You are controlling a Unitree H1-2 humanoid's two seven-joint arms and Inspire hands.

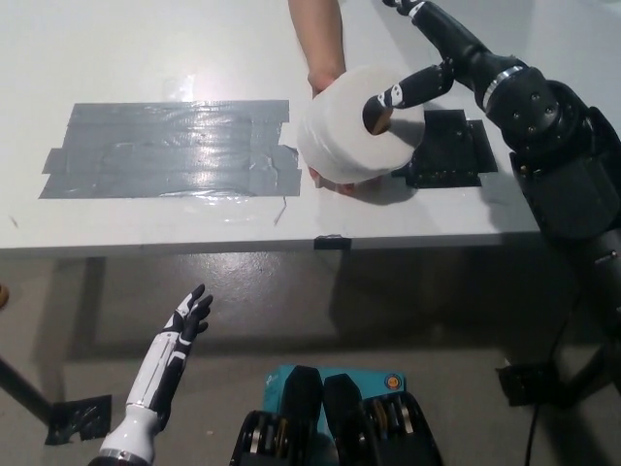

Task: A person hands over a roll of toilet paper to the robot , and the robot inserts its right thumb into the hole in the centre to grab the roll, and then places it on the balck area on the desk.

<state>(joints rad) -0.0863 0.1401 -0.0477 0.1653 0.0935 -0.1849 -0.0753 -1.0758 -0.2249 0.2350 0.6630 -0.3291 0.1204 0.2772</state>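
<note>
- Now I am at the handover step: the toilet paper roll (354, 124) is offered to me in the upper middle of the frame, just above the bench (146, 58), with its hole facing the right hand.
- A person's hand (325, 92) holds the roll from behind and below; the forearm comes down from the top edge.
- My right hand (427, 63) is black and reaches in from the upper right. It is spread wide: the thumb points into the hole of the roll and its tip is at the mouth of the hole, while the other fingers stretch up over the roll, apart from it. It grips nothing yet.
- I cannot tell how deep the thumb sits inside the hole.
- The next move, as I judge, is to push the thumb further in and close the fingers on the outer side of the roll, before the person lets go.
- The black area (451, 150) lies just to the right of the roll, partly hidden behind it.
- My white left hand (184, 325) rests at the lower left, below the bench edge, fingers apart, empty.
</note>
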